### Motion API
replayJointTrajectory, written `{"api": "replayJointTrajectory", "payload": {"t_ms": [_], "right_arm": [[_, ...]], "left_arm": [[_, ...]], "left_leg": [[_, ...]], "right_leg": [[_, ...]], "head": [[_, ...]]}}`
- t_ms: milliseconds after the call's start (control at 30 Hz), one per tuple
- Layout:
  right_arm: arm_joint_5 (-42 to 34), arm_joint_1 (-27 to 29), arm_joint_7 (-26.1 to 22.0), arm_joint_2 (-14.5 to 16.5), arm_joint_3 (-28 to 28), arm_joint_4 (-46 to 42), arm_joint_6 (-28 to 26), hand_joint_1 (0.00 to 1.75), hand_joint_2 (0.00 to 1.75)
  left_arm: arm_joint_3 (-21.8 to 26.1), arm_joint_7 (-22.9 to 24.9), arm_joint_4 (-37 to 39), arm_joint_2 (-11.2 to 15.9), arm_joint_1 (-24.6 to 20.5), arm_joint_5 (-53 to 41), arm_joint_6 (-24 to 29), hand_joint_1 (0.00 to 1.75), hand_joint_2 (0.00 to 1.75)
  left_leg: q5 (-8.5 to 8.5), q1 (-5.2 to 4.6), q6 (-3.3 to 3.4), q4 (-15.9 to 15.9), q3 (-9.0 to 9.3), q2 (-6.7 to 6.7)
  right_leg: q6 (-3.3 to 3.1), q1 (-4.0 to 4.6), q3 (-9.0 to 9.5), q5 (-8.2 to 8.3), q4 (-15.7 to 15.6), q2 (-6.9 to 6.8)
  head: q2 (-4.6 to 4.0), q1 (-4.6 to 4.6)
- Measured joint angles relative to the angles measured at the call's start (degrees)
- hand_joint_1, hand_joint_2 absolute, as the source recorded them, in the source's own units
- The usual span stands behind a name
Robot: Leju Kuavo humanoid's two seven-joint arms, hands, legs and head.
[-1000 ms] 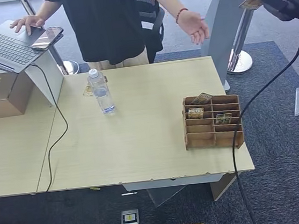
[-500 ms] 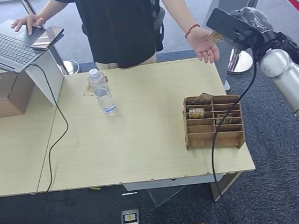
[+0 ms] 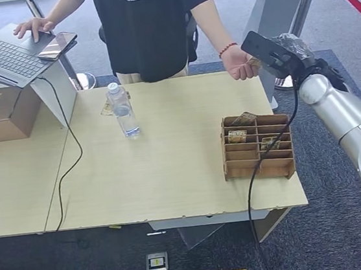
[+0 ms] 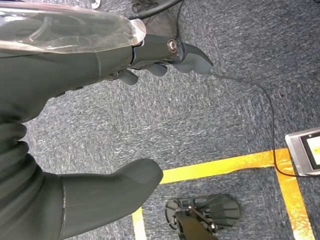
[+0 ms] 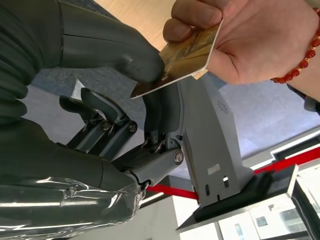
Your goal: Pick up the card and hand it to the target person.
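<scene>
Right wrist view: card between fingers, person's hand.

The right hand has carried the card to the person's hand, whose fingers now grip it.

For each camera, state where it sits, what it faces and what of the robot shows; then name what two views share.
Head view: high on the body, facing down at the table; right arm shows.
Left wrist view: behind the left hand, facing carpet.
Right wrist view: behind the right hand, facing the card.
Shared: head and right wrist views both show the person's hand at the card.
</scene>
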Motion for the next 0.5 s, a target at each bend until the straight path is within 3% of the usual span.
{"api": "replayJointTrajectory", "payload": {"t_ms": [67, 100, 267, 500], "right_arm": [[-0.2, 0.0, -0.2, 0.2, 0.0, 0.7, 0.0, 0.12, 1.75], [-0.5, 0.0, -0.3, 0.2, 0.0, 1.0, 0.0, 0.03, 1.75], [-7.1, 0.3, -0.7, 0.3, -1.1, 2.3, 1.7, 0.0, 1.75], [-29.8, 3.4, 0.2, 0.3, -7.1, 1.8, 11.5, 0.0, 1.75]], "left_arm": [[0.0, 0.0, 0.0, 0.0, 0.0, 0.0, 0.0, 0.0, 1.75], [0.0, 0.0, 0.0, 0.0, 0.0, 0.0, 0.0, 0.0, 1.75], [0.0, 0.2, 0.0, 0.0, 0.1, 0.0, 0.0, 0.0, 1.75], [0.0, 0.6, 0.0, 0.0, 0.2, 0.6, 0.0, 0.0, 1.75]], "left_leg": [[0.0, 0.0, 0.0, 0.0, 0.0, 0.0], [0.0, 0.0, 0.0, 0.0, 0.0, 0.0], [0.0, 0.0, 0.0, 0.0, 0.01, 0.0], [0.0, 0.0, 0.0, 0.0, 0.05, 0.01]], "right_leg": [[0.0, 0.0, 0.0, 0.0, 0.0, 0.0], [0.0, 0.0, 0.0, 0.0, 0.0, 0.0], [0.0, 0.0, 0.0, 0.0, 0.0, 0.01], [0.0, 0.0, 0.0, 0.0, 0.0, 0.02]], "head": [[0.0, -0.01], [0.0, 0.0], [0.0, -0.01], [0.0, 0.0]]}}
